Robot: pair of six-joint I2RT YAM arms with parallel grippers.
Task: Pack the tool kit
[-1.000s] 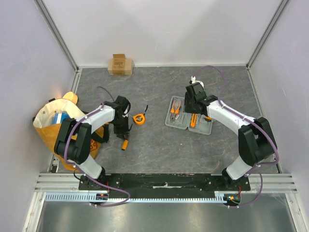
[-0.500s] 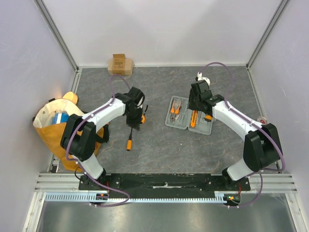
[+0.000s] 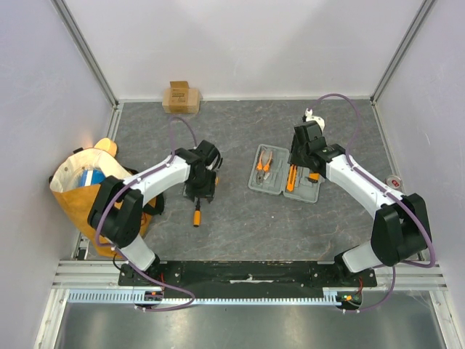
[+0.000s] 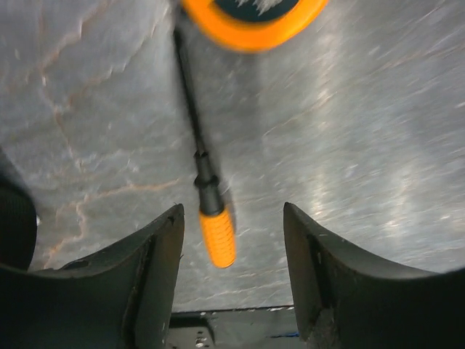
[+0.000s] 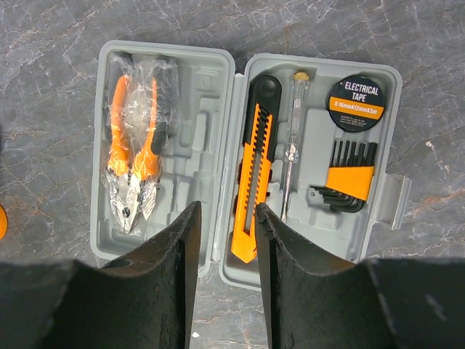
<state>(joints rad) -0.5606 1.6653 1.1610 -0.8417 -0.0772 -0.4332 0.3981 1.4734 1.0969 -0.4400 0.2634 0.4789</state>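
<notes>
The tool kit's grey case [image 5: 218, 80] lies open on the table, also seen in the top view [image 3: 309, 193]. It holds orange pliers [image 5: 134, 163], an orange utility knife [image 5: 254, 182], a tester screwdriver [image 5: 290, 145], electrical tape [image 5: 361, 102] and hex keys [image 5: 347, 178]. My right gripper [image 5: 225, 218] hovers open above the case, holding nothing. My left gripper [image 4: 231, 218] stands open over an orange-handled screwdriver [image 4: 217, 236] lying on the table [image 3: 197, 216], its handle between the fingers but untouched. The orange tape measure [image 4: 251, 18] sits just beyond the screwdriver's tip.
A small cardboard box [image 3: 182, 97] stands at the back wall. A yellow-orange bag [image 3: 87, 185] sits at the left edge beside my left arm. A small round thing [image 3: 394, 180] lies at the right edge. Enclosure walls close in three sides.
My left gripper carried the screwdriver rightward toward the tape measure, then opened and let it go onto the table. My right gripper drifted slightly back and right over the case.
</notes>
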